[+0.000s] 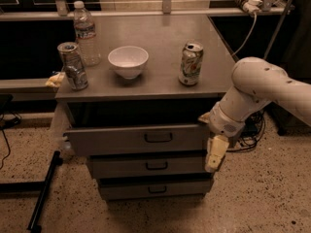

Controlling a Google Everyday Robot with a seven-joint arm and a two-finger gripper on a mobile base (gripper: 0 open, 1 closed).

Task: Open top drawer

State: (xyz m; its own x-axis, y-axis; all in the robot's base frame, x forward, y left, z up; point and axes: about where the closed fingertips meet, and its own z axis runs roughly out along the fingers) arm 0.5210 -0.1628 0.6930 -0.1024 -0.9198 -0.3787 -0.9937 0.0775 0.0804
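Observation:
The top drawer (116, 141) is the widest grey front under the cabinet top, with a small black bar handle (158, 137) at its centre. Its front stands a little further forward than the two narrower drawers below it. A dark gap shows above it. My gripper (214, 153) hangs pointing down at the drawer's right end, just off its right edge, well to the right of the handle. The white arm (262, 89) comes in from the right.
On the cabinet top (160, 76) stand a water bottle (85, 33), a can (73, 66) at the left edge, a white bowl (128, 61) and a second can (190, 63). Middle drawer (150, 165) and bottom drawer (155, 189) sit below. A black pole (43, 191) lies on the floor to the left, and cables (250, 140) lie to the right.

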